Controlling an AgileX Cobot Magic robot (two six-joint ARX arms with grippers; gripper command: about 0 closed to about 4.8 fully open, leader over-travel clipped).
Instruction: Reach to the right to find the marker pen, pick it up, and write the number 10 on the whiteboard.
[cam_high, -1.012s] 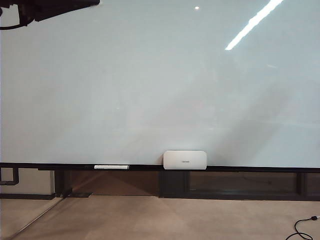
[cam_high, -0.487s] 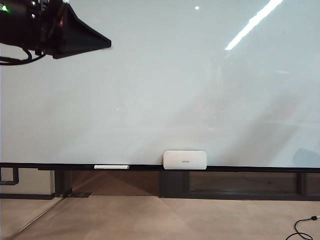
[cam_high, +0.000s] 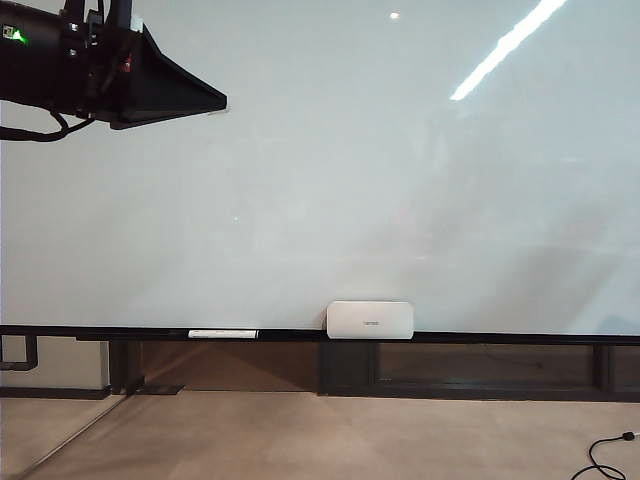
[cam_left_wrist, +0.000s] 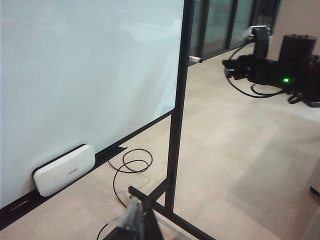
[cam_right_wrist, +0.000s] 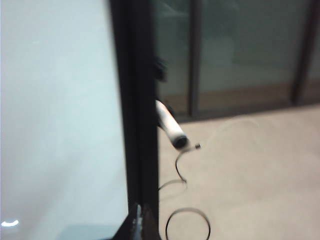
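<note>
1. Your right claw (cam_right_wrist: 140, 223): only the tips show in the right wrist view, pinched together with nothing between them.
2. Frame post (cam_right_wrist: 134, 100): black and upright, just ahead of that claw.
3. Marker pen (cam_right_wrist: 170, 129): white barrel with a dark end, jutting from the far side of the post, ahead of the right claw and apart from it. Nothing grips it. From your left claw it shows as a small stub (cam_left_wrist: 195, 59) beside the post, well beyond the tips.
4. Cable (cam_right_wrist: 186, 220): thin and looped on the floor, below the pen.
5. Your left claw (cam_high: 218, 98): a dark wedge high up before the board, jaws narrowed to a point and empty. Its tips are blurred in the left wrist view (cam_left_wrist: 138, 222).
6. White box (cam_left_wrist: 65, 169): rounded, standing on the board's dark lower rail, below and ahead of the left claw.
7. Long marker (cam_high: 222, 333): lies flat on the same rail, well below the left claw.
8. Whiteboard (cam_high: 400, 180): glossy and pale, behind both claws.
9. Right arm (cam_left_wrist: 280, 70): black with a green light, beyond the post.
</note>
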